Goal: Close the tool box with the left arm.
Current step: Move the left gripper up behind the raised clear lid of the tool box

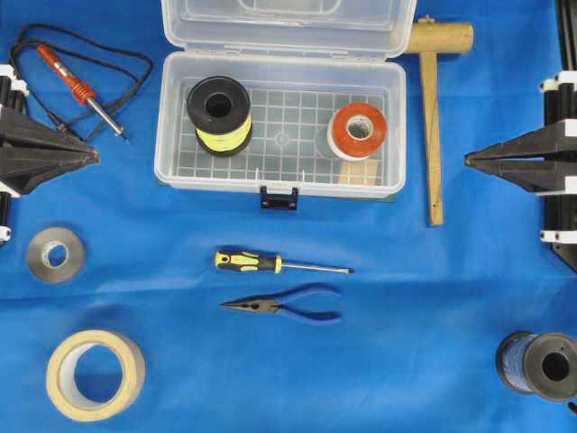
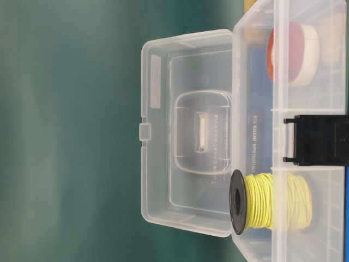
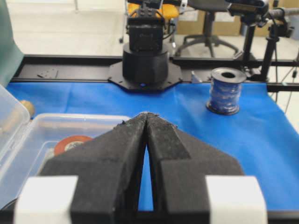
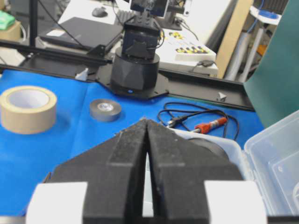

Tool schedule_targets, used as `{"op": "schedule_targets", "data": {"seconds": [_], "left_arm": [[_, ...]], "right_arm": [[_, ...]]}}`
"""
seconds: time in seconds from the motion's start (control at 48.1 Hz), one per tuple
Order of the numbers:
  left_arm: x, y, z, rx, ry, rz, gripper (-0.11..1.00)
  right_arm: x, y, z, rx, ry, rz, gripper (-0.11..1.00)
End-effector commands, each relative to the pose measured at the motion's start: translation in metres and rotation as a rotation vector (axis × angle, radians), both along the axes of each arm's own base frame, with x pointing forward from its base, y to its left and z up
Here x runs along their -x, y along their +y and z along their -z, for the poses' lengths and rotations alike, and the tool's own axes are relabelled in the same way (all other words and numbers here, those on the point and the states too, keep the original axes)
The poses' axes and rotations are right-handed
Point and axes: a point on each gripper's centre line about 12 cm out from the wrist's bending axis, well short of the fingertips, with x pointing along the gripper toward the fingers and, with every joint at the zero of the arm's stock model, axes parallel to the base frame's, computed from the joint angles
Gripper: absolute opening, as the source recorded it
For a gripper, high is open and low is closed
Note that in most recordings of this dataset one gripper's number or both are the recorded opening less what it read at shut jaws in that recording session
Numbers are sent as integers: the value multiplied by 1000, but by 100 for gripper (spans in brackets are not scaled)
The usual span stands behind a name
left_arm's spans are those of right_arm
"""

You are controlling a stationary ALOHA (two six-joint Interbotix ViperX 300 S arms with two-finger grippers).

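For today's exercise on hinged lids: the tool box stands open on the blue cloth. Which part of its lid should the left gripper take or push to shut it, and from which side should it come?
Best is probably the lid's free edge, farthest from the hinge. The tool box hinges along its back wall and the lid stands raised behind the tray. The left gripper, jaws shut, would likely reach behind that edge from the left and tip it toward the blue latch.

Bright, even overhead light; soft shadows, blurred near jaws in wrist views.
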Motion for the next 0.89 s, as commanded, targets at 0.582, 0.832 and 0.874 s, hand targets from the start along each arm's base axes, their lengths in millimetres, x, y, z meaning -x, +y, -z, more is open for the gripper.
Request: {"op": "schedule_targets", "data": {"seconds": [0.582,0.832,0.874], "left_arm": [[-16,66,-69,7,221,-295,1],[-28,119,-79,-33,312,-468,49],[-33,130,-77,-38,336,-495,62]], "right_arm": [[-6,-9,-12,-7,46,42,0],[-8,-9,-9,-2,64,45,0],[-7,-9,-8,-3,71,43,0]]}}
